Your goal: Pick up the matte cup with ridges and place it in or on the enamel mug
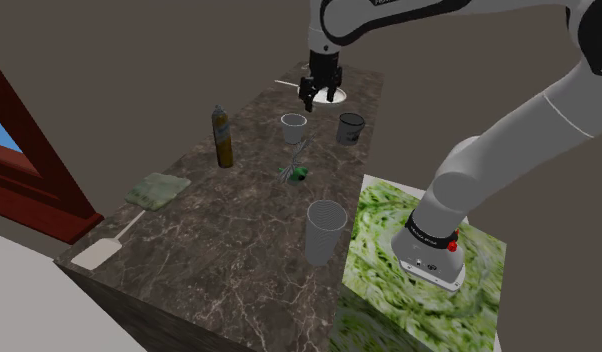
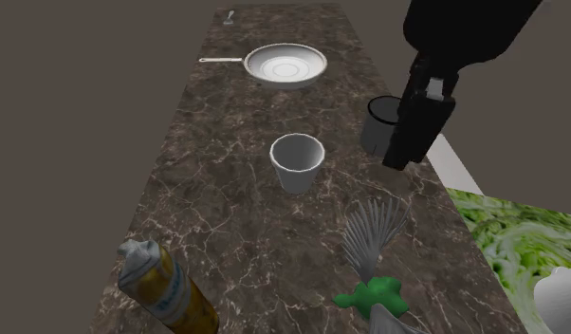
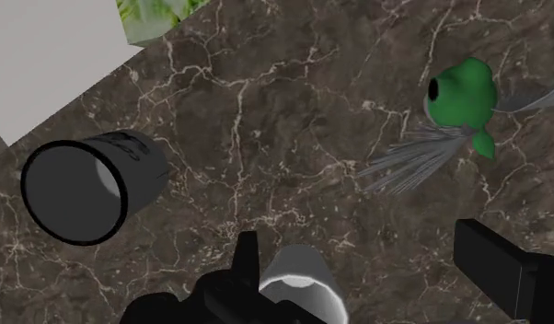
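Green swirls cover the stand [image 1: 389, 290] closest to you, and just beside it on the dark veined countertop [image 1: 219, 250] stands a tall grey cup [image 1: 326, 232] with a ribbed wall. Further out lies a small green object [image 1: 299, 174] with a fan of grey bristles. Beyond it you come to the white cup [image 1: 294, 127], upright. Near it, toward the shoulder view's right, is the dark mug [image 1: 350, 127], also upright and apart from the cup. Your gripper [image 1: 319, 97] hangs above the counter by these two, its fingers spread wide and holding nothing. In the wrist view the white cup sits below and between the fingers, closer to one of them, and neither finger clasps it. Farthest out rests a white pan [image 2: 285, 66]. Along the shoulder view's left side you have a bottle [image 1: 222, 137], a green pad [image 1: 157, 188] and a pale spatula [image 1: 107, 245].
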Robot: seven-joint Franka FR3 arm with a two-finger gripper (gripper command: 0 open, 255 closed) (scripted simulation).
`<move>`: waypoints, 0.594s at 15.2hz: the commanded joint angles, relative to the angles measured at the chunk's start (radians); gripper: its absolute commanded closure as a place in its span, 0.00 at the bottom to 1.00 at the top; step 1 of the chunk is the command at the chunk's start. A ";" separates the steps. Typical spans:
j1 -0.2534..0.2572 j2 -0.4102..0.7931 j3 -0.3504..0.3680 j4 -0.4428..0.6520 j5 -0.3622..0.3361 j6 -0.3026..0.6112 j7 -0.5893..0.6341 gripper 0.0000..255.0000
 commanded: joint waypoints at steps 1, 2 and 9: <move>-0.008 0.084 0.010 0.037 -0.013 0.038 0.029 0.00; -0.012 0.125 0.014 0.058 -0.021 0.053 0.043 0.00; -0.027 0.416 0.027 0.243 -0.087 0.122 0.140 0.00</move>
